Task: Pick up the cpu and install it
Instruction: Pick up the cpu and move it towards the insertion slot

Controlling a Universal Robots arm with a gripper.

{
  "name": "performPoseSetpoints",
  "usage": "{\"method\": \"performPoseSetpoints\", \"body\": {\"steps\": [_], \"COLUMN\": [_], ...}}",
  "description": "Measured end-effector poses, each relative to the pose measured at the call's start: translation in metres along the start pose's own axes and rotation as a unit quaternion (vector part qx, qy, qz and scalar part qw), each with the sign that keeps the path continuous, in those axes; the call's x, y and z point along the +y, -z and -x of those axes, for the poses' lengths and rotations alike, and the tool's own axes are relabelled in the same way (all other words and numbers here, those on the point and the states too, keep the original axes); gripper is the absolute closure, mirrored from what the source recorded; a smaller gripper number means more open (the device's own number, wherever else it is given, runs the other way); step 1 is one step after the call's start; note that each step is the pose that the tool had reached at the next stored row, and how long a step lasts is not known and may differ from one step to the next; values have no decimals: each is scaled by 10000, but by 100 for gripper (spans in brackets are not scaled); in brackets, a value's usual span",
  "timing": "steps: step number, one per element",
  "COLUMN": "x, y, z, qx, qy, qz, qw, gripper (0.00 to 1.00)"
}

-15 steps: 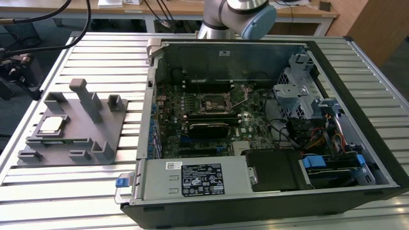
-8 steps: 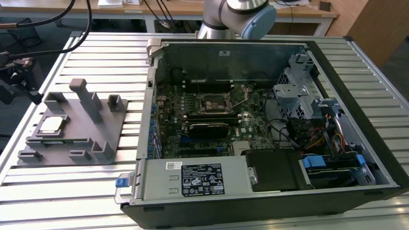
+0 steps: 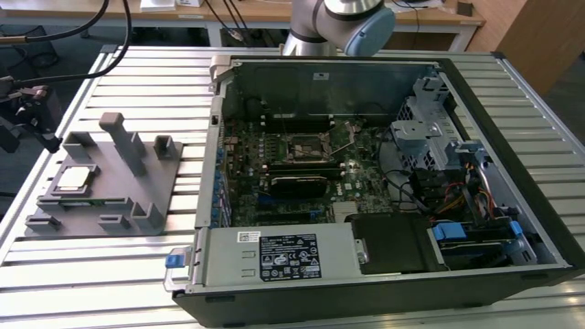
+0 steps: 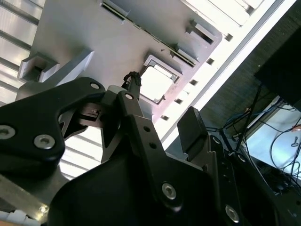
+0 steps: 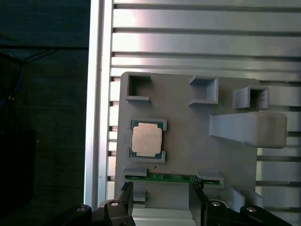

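Note:
The cpu (image 3: 75,178) is a small silvery square lying flat in a recess of the grey holder block (image 3: 137,185), on the exterior view's left. In the first wrist view the cpu (image 5: 146,140) lies beyond my gripper (image 5: 161,200). The two black fingertips (image 5: 126,197) stand wide apart over the holder block's (image 5: 188,141) near edge, with nothing between them. In the second wrist view the cpu (image 4: 154,84) shows past the gripper (image 4: 162,101), well clear of it. The black motherboard socket (image 3: 306,145) sits inside the open computer case (image 3: 384,274).
The holder block has a tall upright post (image 3: 119,137) and several small brackets, plus a green memory strip (image 5: 174,178) along its near edge. The slatted metal table (image 3: 109,274) ends just beyond the holder. Cables and drive cages crowd the case on the exterior view's right.

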State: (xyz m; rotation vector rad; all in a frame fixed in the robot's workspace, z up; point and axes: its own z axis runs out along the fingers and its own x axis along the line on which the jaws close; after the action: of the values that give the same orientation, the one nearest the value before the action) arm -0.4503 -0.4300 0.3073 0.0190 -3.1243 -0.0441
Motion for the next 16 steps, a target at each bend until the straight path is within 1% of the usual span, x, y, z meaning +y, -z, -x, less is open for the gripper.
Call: {"method": "performPoseSetpoints", "body": {"steps": [9,15,16], "x": [-7,-11,-11], "y": [-20,-83,-93], "z": [0,0,0], "qx": [1,0,-8], "qy": [0,45,48], "qz": [-63,-65,-65], "qw": [10000,10000,10000], "gripper": [41,40,35]}}
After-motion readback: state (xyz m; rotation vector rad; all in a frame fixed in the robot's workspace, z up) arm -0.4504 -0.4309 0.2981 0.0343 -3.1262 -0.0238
